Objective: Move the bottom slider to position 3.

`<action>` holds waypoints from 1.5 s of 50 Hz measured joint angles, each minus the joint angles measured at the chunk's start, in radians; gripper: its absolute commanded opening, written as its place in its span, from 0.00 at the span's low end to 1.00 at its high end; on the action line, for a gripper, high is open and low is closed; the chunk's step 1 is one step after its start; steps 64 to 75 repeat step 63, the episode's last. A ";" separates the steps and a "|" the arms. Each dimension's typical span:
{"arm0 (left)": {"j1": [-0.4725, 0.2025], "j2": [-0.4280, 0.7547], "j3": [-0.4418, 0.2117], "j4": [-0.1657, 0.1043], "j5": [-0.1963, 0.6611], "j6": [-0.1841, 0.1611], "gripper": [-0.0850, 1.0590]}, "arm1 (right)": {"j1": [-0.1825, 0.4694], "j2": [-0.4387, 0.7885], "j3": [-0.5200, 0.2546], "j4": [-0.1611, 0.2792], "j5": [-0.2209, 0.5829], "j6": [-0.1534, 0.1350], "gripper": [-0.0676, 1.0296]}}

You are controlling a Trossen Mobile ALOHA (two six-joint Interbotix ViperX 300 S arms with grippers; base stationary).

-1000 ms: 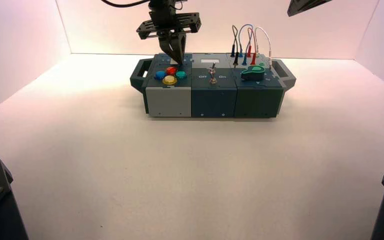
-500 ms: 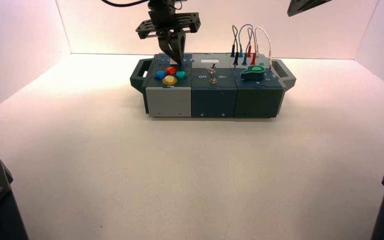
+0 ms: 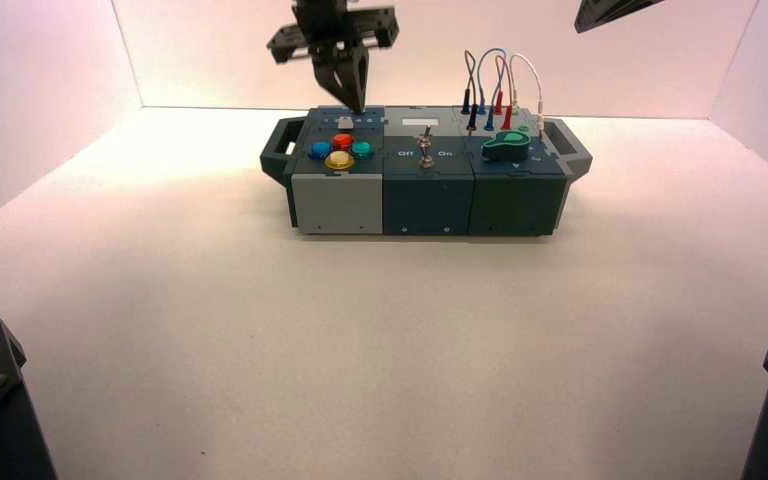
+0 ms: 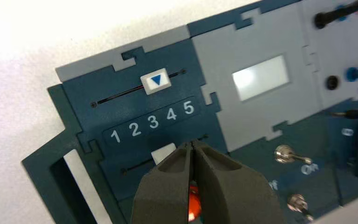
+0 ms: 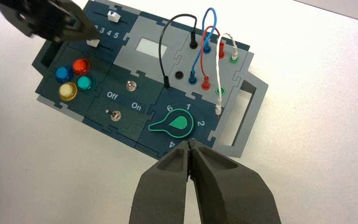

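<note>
left wrist view | left gripper near blocky white bottom slider

Slider panel: "1 2 3 4 5"; switch panel: "Off", "On".

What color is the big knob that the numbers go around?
Green knob, clearest in the right wrist view.

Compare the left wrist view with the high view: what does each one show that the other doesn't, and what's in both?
Only the left wrist view shows the numbers 1 to 5 readably and the arrow on the top slider's knob.

Only the high view shows the yellow button and the right gripper, parked above the box's right side.

Both show the bottom slider's white knob, the red button, the toggle switches and the left gripper, closed above the sliders.
</note>
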 measured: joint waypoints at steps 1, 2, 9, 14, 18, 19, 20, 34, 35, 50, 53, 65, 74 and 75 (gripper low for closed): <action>0.000 -0.006 0.000 0.000 0.000 0.000 0.05 | 0.000 0.000 0.000 0.000 0.000 0.000 0.04; 0.000 -0.012 0.000 0.000 0.000 0.002 0.05 | 0.000 0.000 0.000 0.000 0.000 0.000 0.04; 0.000 -0.043 0.000 0.002 0.005 0.006 0.05 | 0.000 0.000 0.000 0.002 0.000 0.000 0.04; 0.000 -0.061 0.003 0.000 0.012 0.009 0.05 | 0.000 0.000 0.000 0.000 0.000 0.000 0.04; 0.000 -0.075 0.014 0.000 0.034 0.018 0.05 | 0.000 -0.002 0.000 0.000 -0.002 0.000 0.04; 0.000 -0.077 0.014 0.002 0.035 0.018 0.05 | 0.000 0.000 0.000 0.000 -0.002 0.000 0.04; 0.000 -0.081 0.020 0.002 0.048 0.026 0.05 | 0.000 -0.002 0.000 0.000 -0.003 0.000 0.04; 0.009 -0.186 0.067 0.003 0.158 0.106 0.05 | -0.002 -0.002 0.000 -0.006 -0.009 0.000 0.04; 0.009 -0.196 0.077 0.003 0.161 0.110 0.05 | -0.002 -0.003 0.000 -0.006 -0.009 0.000 0.04; 0.025 -0.353 0.209 0.005 0.129 0.153 0.05 | -0.003 -0.009 0.000 -0.011 -0.026 0.000 0.04; 0.026 -0.373 0.225 0.005 0.124 0.156 0.05 | -0.003 -0.009 0.000 -0.011 -0.029 0.000 0.04; 0.029 -0.422 0.272 0.005 0.095 0.176 0.05 | -0.003 -0.011 0.002 -0.012 -0.032 0.000 0.04; 0.029 -0.422 0.272 0.005 0.095 0.176 0.05 | -0.003 -0.011 0.002 -0.012 -0.032 0.000 0.04; 0.029 -0.422 0.272 0.005 0.095 0.176 0.05 | -0.003 -0.011 0.002 -0.012 -0.032 0.000 0.04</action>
